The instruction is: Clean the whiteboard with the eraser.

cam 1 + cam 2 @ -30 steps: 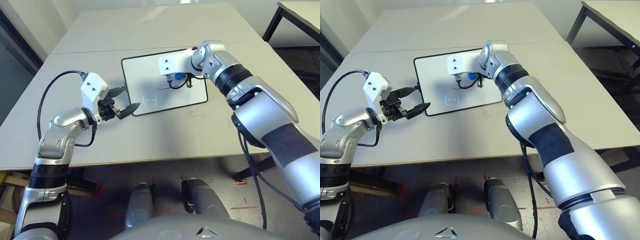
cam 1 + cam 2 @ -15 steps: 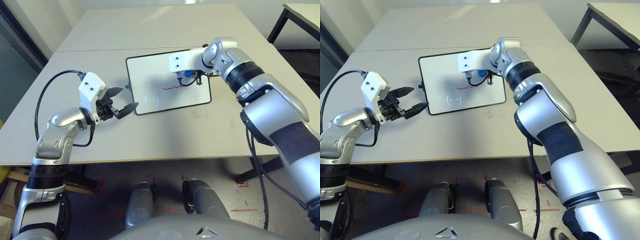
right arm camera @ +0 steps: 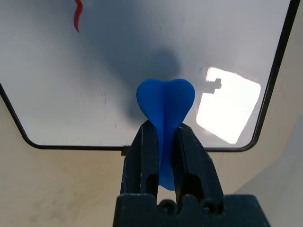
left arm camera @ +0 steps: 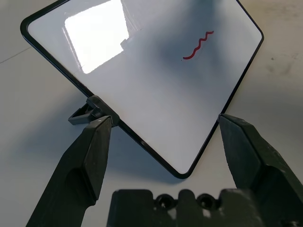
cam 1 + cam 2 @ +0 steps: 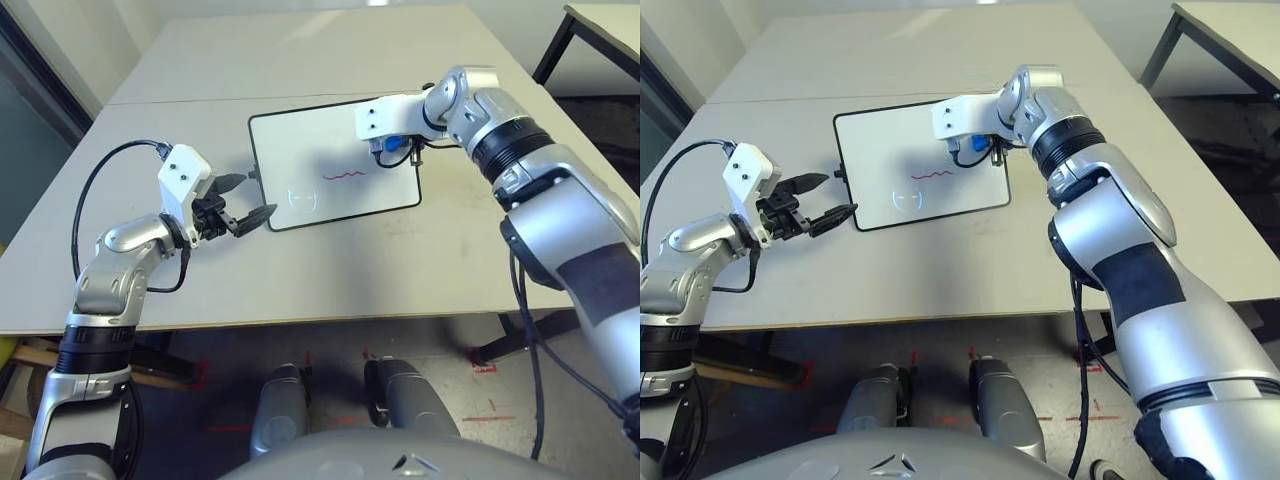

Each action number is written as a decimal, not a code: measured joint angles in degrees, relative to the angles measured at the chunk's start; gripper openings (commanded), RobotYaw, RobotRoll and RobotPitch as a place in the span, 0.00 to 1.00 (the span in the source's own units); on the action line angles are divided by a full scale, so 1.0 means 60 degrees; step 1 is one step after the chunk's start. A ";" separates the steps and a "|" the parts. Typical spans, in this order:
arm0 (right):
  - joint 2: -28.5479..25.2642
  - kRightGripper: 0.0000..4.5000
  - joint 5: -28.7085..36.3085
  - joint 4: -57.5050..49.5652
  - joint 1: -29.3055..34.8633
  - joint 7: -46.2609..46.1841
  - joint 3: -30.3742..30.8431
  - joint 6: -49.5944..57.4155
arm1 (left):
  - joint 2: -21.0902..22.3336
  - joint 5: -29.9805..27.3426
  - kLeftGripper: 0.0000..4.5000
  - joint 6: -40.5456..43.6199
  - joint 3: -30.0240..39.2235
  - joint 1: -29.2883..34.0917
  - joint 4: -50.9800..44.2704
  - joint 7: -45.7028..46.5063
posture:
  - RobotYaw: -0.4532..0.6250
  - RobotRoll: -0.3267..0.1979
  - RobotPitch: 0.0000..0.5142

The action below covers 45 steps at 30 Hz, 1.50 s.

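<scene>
A rectangular whiteboard (image 5: 325,168) with a thin black frame and rounded corners lies flat on the pale grey table (image 5: 330,270), toward the middle of the tabletop and turned slightly askew to the table's edges. A short wavy red line (image 5: 343,175) is drawn on its white surface, roughly at the centre, and a faint round mark (image 5: 301,198) sits nearer the board's front edge. A small grey knob (image 4: 87,111) juts from the board's left side.

The right end effector (image 3: 163,137) is clamped on a small bright blue eraser (image 3: 165,106), a block that widens into a rounded, heart-like end beyond the black fingertips. In the head views the blue eraser shows just under the white wrist housing, over the right-hand part of the whiteboard, beside the red line and apart from it. From the wrist camera the eraser hangs above the white surface with its shadow cast on the board beyond it; it does not touch the board.

The left end effector (image 5: 245,200) stands open, its two black fingers (image 4: 90,156) spread wide, just off the whiteboard's left front corner. One finger lies close by the grey side knob, and the other reaches toward the board's front edge. It holds nothing.
</scene>
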 measured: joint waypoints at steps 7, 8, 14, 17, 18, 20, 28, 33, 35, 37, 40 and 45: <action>-0.0093 0.05 -0.0005 -0.1918 0.0996 0.0438 0.0005 0.1054 | 0.0027 0.0098 1.00 -0.0123 -0.0013 -0.0035 0.0285 -0.0160 | 0.37 0.62 0.14; -0.0095 0.05 -0.0017 -0.2015 0.1006 0.0431 0.0005 0.1158 | 0.0027 0.0111 1.00 -0.0133 -0.0017 -0.0047 0.0347 -0.0174 | 0.37 0.62 0.14; -0.0065 0.05 -0.0158 -0.2140 0.1230 0.0159 0.0073 0.1400 | 0.0031 0.0190 1.00 -0.0249 -0.0044 -0.0131 0.0377 -0.0273 | 0.37 0.62 0.13; -0.0055 0.05 -0.0230 -0.2153 0.1336 0.0129 0.0148 0.1489 | 0.0031 0.0256 1.00 -0.0263 -0.0072 -0.0145 0.0378 -0.0317 | 0.37 0.62 0.13; -0.0055 0.05 -0.0237 -0.2189 0.1371 0.0129 0.0196 0.1524 | 0.0031 0.0274 1.00 -0.0264 -0.0080 -0.0153 0.0379 -0.0321 | 0.37 0.62 0.13; -0.0029 0.05 -0.0238 -0.2265 0.1496 0.0132 0.0243 0.1585 | 0.0031 0.0293 1.00 -0.0266 -0.0102 -0.0185 0.0379 -0.0327 | 0.37 0.62 0.13; 0.0178 0.05 -0.0215 -0.2292 0.1604 0.0171 0.0357 0.1833 | -0.0018 0.0308 1.00 -0.0266 -0.0134 -0.0206 0.0377 -0.0323 | 0.37 0.62 0.14; 0.0307 0.05 -0.0214 -0.2240 0.1603 0.0152 0.0359 0.1878 | -0.0053 0.0309 1.00 -0.0264 -0.0186 -0.0204 0.0369 -0.0304 | 0.38 0.62 0.14; 0.0380 0.05 -0.0214 -0.2195 0.1601 0.0123 0.0359 0.1882 | -0.0064 0.0309 1.00 -0.0262 -0.0202 -0.0204 0.0362 -0.0297 | 0.38 0.62 0.13; 0.0441 0.05 -0.0214 -0.2124 0.1593 0.0056 0.0358 0.1884 | -0.0067 0.0309 1.00 -0.0256 -0.0203 -0.0203 0.0358 -0.0286 | 0.39 0.62 0.13; 0.0587 0.05 -0.0212 -0.1959 0.1556 -0.0049 0.0356 0.1894 | -0.0072 0.0309 1.00 -0.0240 -0.0203 -0.0202 0.0338 -0.0228 | 0.39 0.62 0.13; 0.0877 0.05 -0.0214 -0.1794 0.1525 -0.0321 0.0354 0.1901 | -0.0072 0.0306 1.00 -0.0204 -0.0203 -0.0166 0.0271 -0.0146 | 0.39 0.62 0.13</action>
